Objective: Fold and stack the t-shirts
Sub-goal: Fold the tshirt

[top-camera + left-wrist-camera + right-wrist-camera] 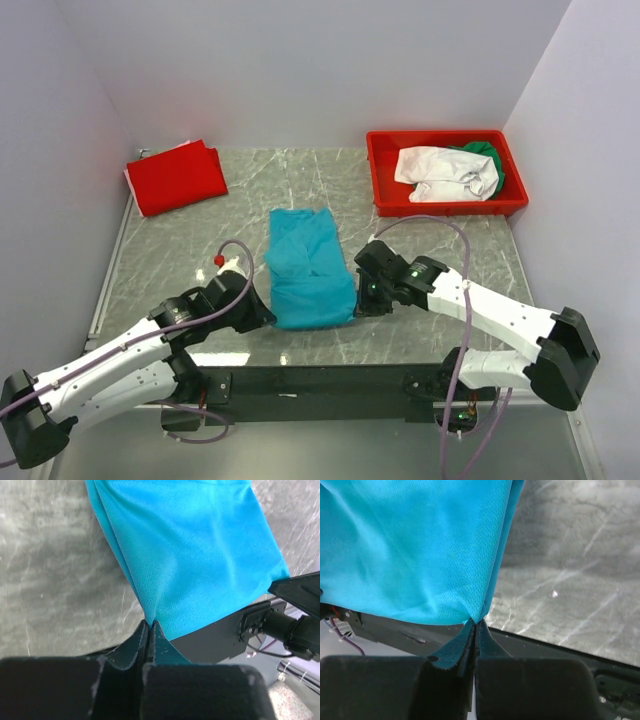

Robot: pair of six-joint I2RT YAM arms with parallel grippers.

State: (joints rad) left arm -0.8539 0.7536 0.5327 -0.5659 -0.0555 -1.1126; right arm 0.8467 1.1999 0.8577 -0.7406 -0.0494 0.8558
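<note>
Presently gripped: the near edge of the teal t-shirt is pinched at both corners, so that the hem can be carried as one straight line.
Left gripper: clamped tight on the near-left corner, with cloth fanning out from between its fingertips.
Right gripper: likewise clenched, on the near-right corner.
Teal shirt's place: laid lengthwise in the middle of the table, narrowed into a strip (the sleeves appear to be tucked in). Its near end appears slightly raised by the front edge.
Likely reason: a matched two-corner hold is judged to suit folding the near end over the far end.
Red t-shirt: folded at the far-left corner, probably meant as the stack's base.
Waiting: the white t-shirt and green t-shirt are bunched in the red bin, far right, apart from the working area.
</note>
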